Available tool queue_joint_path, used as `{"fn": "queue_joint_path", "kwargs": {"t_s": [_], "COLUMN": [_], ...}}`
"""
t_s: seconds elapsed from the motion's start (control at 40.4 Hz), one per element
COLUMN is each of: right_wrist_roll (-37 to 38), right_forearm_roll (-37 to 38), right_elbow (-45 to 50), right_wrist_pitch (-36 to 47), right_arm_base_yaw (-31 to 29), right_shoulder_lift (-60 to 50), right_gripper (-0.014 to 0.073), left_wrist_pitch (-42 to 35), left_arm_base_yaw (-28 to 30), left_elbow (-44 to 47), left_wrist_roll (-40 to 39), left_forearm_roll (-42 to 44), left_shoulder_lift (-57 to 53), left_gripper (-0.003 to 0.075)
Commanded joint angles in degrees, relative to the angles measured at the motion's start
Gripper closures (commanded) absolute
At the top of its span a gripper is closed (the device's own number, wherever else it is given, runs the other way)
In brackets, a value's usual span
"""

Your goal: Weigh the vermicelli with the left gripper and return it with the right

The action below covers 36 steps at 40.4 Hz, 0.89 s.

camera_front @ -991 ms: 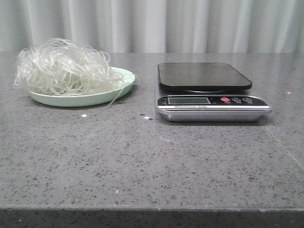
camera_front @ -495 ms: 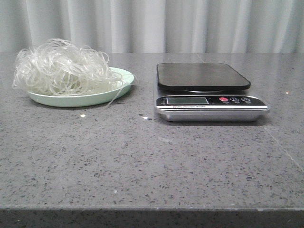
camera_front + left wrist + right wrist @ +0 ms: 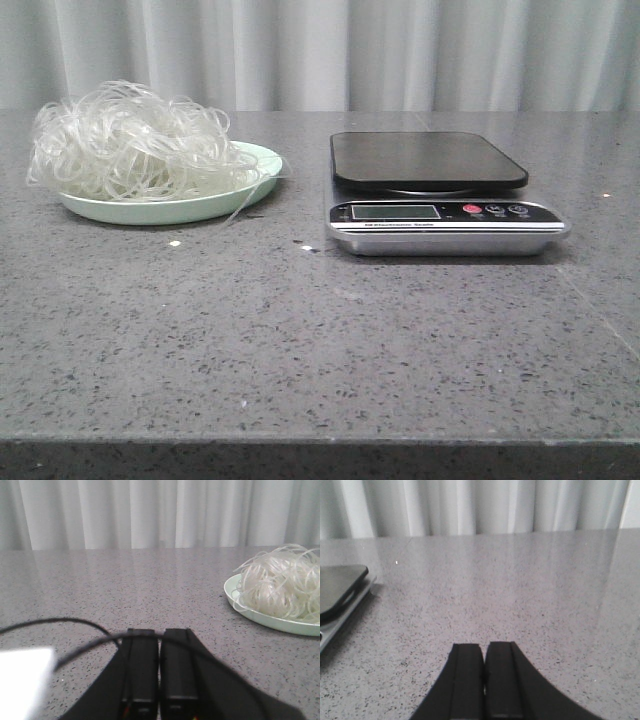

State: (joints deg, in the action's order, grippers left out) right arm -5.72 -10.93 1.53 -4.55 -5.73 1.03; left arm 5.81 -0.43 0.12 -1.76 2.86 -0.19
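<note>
Your left gripper [image 3: 158,680] has its fingers [image 3: 140,667] pressed together, nothing between them, low over bare surface [image 3: 320,340]. A thin black cable [image 3: 60,625] loops across just above those fingers in the left wrist view. Your right gripper [image 3: 484,680] is the same: fingers [image 3: 467,675] closed flat against each other, empty, hovering over bare speckled grey stone. Neither gripper shows in the front view.

Outward from the left fingers, you see the vermicelli [image 3: 135,140] heaped on a pale green plate [image 3: 250,190], well apart from the fingers. In the front view the plate sits near the far left corner of the surface. The noodle tangle covers most of the plate and spills over its left rim; a few loose strands hang over the front right rim down to the surface.

Outward from the right fingers, you catch the edge of the scale [image 3: 440,190], also well apart from them. The scale sits right of centre toward the far edge, black platform bare, silver base, display facing the near edge. Plate and scale are apart, bare stone between. White curtain [image 3: 320,50] behind the far edge.
</note>
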Motion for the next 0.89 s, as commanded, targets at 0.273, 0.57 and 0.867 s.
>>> {"fn": "queue_joint_path", "kwargs": {"t_s": [0.273,0.57,0.867], "right_wrist_roll": [0.77,0.77,0.77], "right_forearm_roll": [2.47,2.47,2.47], "right_elbow": [-0.38,-0.38,-0.38], "right_wrist_pitch": [2.47,2.36,2.36], "right_arm_base_yaw": [-0.82,-0.82,-0.82], "right_shoulder_lift": [-2.62,-2.62,-2.62], "right_gripper": [0.0442,0.0442,0.0442], "left_wrist_pitch": [-4.39,-4.39,-4.39], "left_arm_base_yaw": [0.09,0.09,0.09], "left_elbow": [0.45,0.45,0.45], "left_wrist_roll": [0.01,0.01,0.01], "left_forearm_roll": [-0.52,-0.52,-0.52], "left_shoulder_lift": [-1.19,-1.19,-1.19], "left_gripper": [0.0584,0.0584,0.0584]}}
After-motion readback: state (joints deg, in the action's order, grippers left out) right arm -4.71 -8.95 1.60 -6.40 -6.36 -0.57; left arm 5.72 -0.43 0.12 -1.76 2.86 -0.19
